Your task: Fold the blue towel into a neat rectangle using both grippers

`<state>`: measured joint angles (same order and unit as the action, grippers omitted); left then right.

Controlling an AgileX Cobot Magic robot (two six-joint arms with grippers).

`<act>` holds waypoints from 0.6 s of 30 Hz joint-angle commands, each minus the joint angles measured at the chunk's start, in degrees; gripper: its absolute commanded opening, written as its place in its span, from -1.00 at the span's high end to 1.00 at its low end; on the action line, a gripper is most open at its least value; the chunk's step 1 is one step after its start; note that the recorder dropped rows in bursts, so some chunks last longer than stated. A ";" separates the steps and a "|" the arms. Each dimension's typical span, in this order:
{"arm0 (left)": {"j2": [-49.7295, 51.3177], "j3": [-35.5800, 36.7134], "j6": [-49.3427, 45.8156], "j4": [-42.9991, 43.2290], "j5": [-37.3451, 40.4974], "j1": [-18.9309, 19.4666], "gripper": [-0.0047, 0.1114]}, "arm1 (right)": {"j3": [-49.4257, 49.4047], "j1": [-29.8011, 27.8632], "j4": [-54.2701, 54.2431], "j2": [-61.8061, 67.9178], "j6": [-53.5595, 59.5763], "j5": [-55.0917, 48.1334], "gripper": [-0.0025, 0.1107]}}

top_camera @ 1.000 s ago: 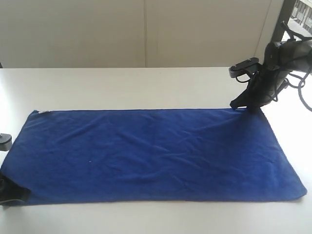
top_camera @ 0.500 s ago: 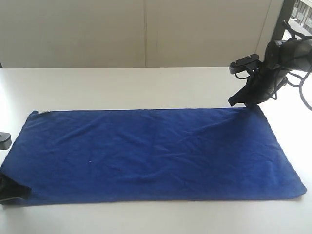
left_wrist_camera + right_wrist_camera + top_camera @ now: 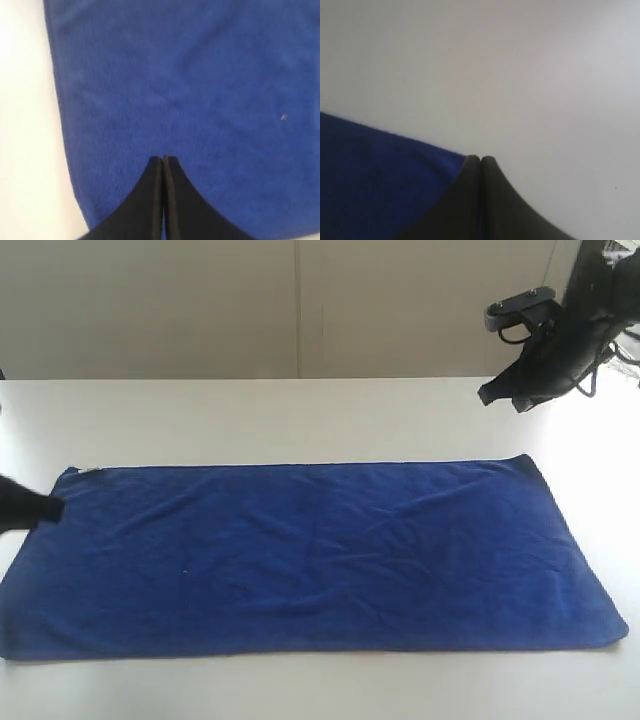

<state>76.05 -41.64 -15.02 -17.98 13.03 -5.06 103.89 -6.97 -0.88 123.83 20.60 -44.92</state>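
Left gripper: it has left the near-left corner and now hovers at the towel's left edge, nearer the far corner, fingers pressed together with nothing between them. Blue towel: flat and fully spread across the middle of the white table, lightly creased, with no fold made. Right gripper: it has lifted off the far-right corner and hangs above bare table beyond it, also closed and empty. Assessment: neither corner is held, so folding has not begun and fresh grasps are required.
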 commanded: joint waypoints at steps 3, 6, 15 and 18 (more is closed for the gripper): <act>-11.04 -6.66 0.09 -0.80 9.06 -0.22 0.92 | -5.46 0.15 -11.94 -6.87 7.30 -16.23 0.96; -15.45 -5.76 -0.18 -0.80 11.44 -0.22 0.92 | -13.31 0.78 -9.27 -8.46 6.29 -14.00 0.96; -23.57 -2.99 -0.28 -0.80 12.74 -0.22 0.92 | -35.70 0.66 -1.27 -14.99 -2.28 3.12 0.96; -23.59 -2.99 -0.28 -0.80 13.24 -0.22 0.92 | -37.28 0.66 2.67 -14.99 -7.43 6.92 0.96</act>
<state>52.84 -45.00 -15.24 -18.20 25.09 -5.06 67.55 -6.20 -0.88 109.38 16.57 -41.01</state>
